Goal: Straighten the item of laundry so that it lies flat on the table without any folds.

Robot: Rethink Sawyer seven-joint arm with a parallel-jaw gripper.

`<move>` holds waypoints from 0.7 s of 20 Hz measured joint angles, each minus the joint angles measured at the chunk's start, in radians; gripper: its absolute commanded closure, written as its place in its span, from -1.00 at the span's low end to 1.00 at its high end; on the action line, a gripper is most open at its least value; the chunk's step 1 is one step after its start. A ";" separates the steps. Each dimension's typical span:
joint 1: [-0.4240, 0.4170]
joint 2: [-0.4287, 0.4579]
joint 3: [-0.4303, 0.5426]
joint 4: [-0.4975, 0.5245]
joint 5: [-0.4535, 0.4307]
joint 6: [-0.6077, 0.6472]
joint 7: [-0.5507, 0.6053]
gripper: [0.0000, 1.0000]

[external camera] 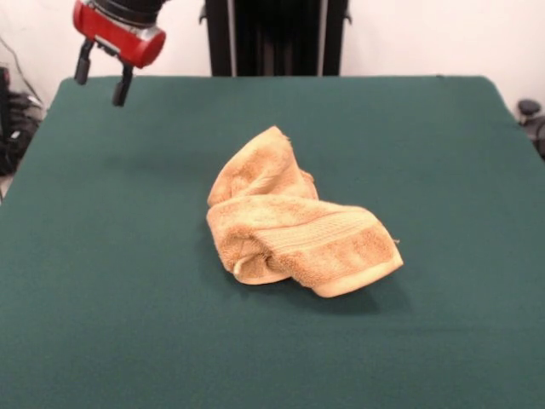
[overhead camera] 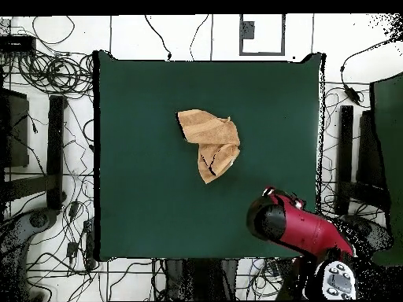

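The tan terry towel (external camera: 289,223) lies crumpled and folded over itself near the middle of the dark green table (external camera: 102,281); a woven band stripe shows across its upper fold. In the overhead view the towel (overhead camera: 210,141) sits just above the table's (overhead camera: 142,197) centre. My gripper (external camera: 102,78) hangs high over the table's far left corner in the front view, well away from the towel, with its two black fingers apart and nothing between them. In the overhead view the red arm head (overhead camera: 271,216) is over the lower right part of the table and hides the fingers.
The black robot pedestal (external camera: 274,36) stands behind the table's far edge. Cables and dark equipment (overhead camera: 47,141) lie on the floor around the table, with more cables and stands on the other side (overhead camera: 354,149).
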 measured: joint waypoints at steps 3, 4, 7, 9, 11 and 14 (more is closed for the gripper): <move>0.016 0.020 0.000 0.000 0.006 0.000 0.000 -1.00; 0.026 0.029 0.000 0.000 0.011 0.002 0.000 -1.00; 0.061 0.049 0.000 0.000 0.027 0.013 0.000 -1.00; 0.092 0.061 0.000 0.000 0.044 0.026 0.000 -1.00; 0.117 0.065 0.000 0.000 0.061 0.039 0.000 -1.00; 0.156 0.066 -0.002 0.000 0.089 0.060 0.000 -1.00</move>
